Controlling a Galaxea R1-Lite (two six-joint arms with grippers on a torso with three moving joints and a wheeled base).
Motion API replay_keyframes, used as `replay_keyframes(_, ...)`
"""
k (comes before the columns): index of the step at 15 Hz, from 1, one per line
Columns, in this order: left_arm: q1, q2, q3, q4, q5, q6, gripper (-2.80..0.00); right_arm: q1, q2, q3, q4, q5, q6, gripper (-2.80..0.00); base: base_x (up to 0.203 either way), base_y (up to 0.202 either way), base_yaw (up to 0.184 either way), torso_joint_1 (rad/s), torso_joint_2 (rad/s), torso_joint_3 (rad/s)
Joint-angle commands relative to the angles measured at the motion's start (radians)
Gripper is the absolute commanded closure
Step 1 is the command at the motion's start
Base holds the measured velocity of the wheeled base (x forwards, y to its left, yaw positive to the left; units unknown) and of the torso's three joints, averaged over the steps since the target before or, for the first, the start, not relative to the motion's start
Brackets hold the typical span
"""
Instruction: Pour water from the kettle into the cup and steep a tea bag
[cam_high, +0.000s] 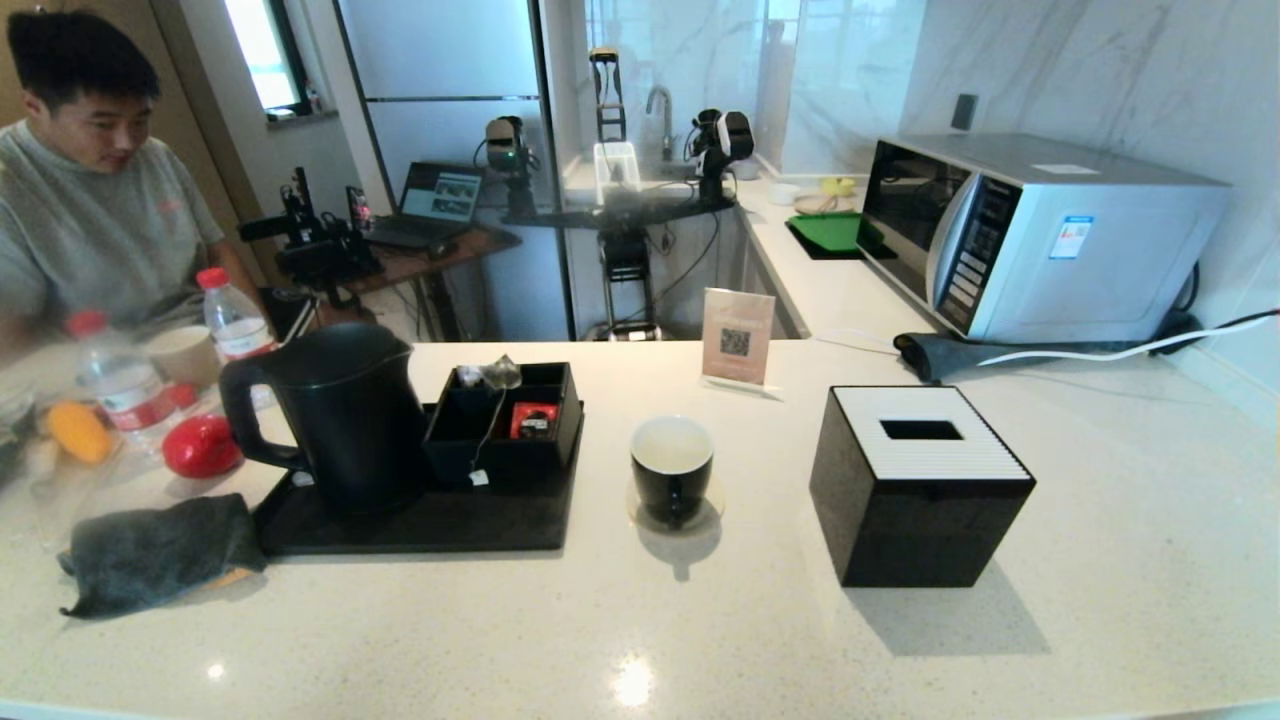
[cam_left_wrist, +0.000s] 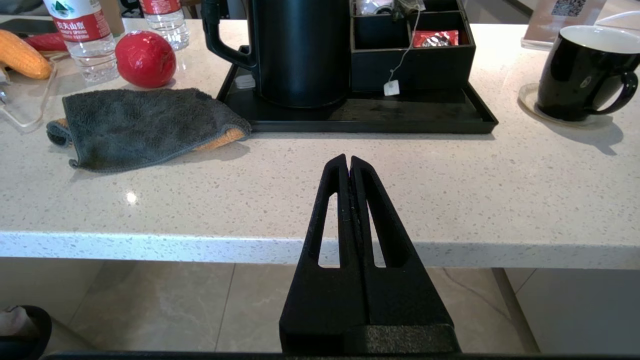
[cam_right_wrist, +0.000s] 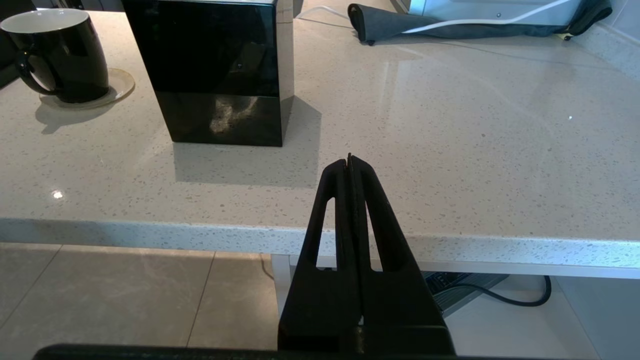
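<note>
The black kettle (cam_high: 345, 420) (cam_left_wrist: 300, 50) stands upright on a black tray (cam_high: 420, 525) (cam_left_wrist: 360, 117), handle to the left. Right of it a compartment box (cam_high: 505, 420) holds the tea bag (cam_high: 497, 374); its string hangs over the front wall down to a white tag (cam_high: 479, 478) (cam_left_wrist: 391, 88). The black cup (cam_high: 672, 468) (cam_left_wrist: 582, 70) (cam_right_wrist: 55, 55), white inside, sits on a coaster right of the tray; no water shows in it. My left gripper (cam_left_wrist: 348, 159) is shut and empty, low before the counter's front edge. My right gripper (cam_right_wrist: 349, 159) is likewise shut and empty, in front of the counter's edge.
A black tissue box (cam_high: 920, 490) (cam_right_wrist: 220, 70) stands right of the cup. A grey cloth (cam_high: 155, 550) (cam_left_wrist: 145, 125), a red ball (cam_high: 200, 445), water bottles (cam_high: 235, 320) and a seated person (cam_high: 90, 190) are at the left. A microwave (cam_high: 1030, 235) is at the back right.
</note>
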Motion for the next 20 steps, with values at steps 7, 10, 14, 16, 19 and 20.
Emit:
replay_keyframes(7,0.0,0.0,0.0,0.0,0.001,0.0,0.0,0.0,0.001,0.001,0.0,0.0,-0.001,0.0,0.0,0.0,0.0,0.0,0.0,0.0)
replay_keyframes(10,0.0,0.0,0.0,0.0,-0.001,-0.006,0.0,0.0,0.001,0.001,0.0,0.0,-0.001,0.0,0.0,0.0,0.0,0.0,0.0,0.0)
replay_keyframes(14,0.0,0.0,0.0,0.0,-0.001,-0.003,0.0,0.0,0.001,0.001,0.0,0.002,-0.001,0.0,0.0,0.0,0.0,0.0,0.0,0.0)
replay_keyframes(16,0.0,0.0,0.0,0.0,0.001,-0.003,0.0,0.0,0.001,0.001,0.0,0.0,-0.001,0.0,0.0,0.0,0.0,0.0,0.0,0.0)
replay_keyframes(19,0.0,0.0,-0.006,-0.002,0.003,-0.003,0.0,0.0,0.001,0.001,0.0,0.002,-0.001,0.0,0.0,0.0,0.0,0.0,0.0,0.0)
replay_keyframes(20,0.0,0.009,-0.041,0.002,0.004,-0.001,0.0,0.0,0.001,0.001,0.0,0.0,-0.001,0.0,0.0,0.0,0.0,0.0,0.0,0.0)
